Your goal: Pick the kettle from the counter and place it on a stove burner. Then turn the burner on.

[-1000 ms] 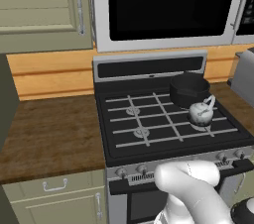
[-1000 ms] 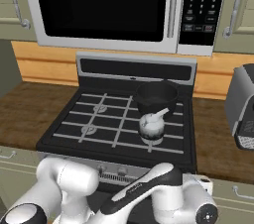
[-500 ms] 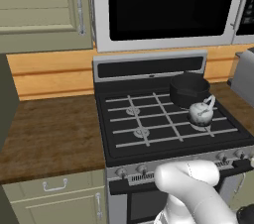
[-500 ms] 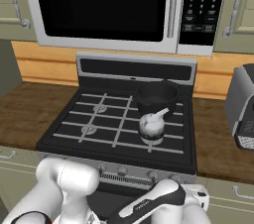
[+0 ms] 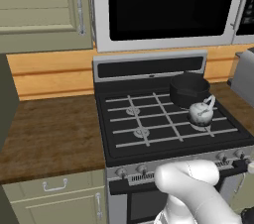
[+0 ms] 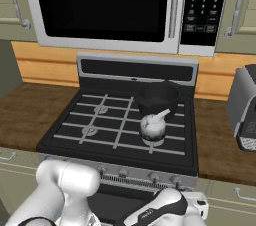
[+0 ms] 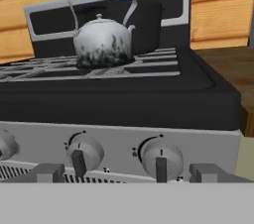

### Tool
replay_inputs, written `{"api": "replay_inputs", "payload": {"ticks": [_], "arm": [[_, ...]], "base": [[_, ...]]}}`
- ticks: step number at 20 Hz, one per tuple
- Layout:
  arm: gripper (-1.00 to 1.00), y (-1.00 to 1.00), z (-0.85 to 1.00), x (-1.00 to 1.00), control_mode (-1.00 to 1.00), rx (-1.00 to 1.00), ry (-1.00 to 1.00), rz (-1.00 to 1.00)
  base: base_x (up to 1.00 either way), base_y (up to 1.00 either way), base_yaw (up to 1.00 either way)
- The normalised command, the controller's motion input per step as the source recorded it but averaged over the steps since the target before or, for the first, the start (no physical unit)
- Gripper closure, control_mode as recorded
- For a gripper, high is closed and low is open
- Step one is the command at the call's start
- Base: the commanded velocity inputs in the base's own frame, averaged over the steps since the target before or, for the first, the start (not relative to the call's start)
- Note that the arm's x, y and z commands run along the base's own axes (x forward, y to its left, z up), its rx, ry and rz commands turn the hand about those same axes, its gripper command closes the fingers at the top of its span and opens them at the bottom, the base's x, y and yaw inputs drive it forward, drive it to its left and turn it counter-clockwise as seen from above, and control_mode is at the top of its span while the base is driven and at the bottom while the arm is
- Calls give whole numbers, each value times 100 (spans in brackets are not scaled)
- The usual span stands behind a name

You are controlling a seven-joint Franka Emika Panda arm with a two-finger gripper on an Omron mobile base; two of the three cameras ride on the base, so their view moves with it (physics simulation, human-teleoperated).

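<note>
Kettle (image 5: 201,113) sits upright on the front right stove burner (image 6: 152,140), on the grate bars, just in front of the black pot (image 6: 157,98), which hides part of the rear burner. Hand view shows the tool (image 7: 128,172) released, its two finger tips spread wide before two stove knobs (image 7: 160,156). Right edge cuts off a grey appliance (image 6: 245,107) on the countertop (image 5: 47,134). Microwave keypad (image 6: 199,5) writing is too small to read.
</note>
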Motion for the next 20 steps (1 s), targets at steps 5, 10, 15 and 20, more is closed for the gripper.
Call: {"api": "replay_inputs", "payload": {"ticks": [5,10,15,20], "arm": [[-100,0,-27,24,-100,3,0,0],[-100,-4,-16,52,-100,9,0,0],[-100,-16,-8,15,-100,7,0,0],[-100,-15,-32,-3,-100,0,0,0]], "base": [[0,0,0],[0,0,0],[0,0,0],[0,0,0]]}}
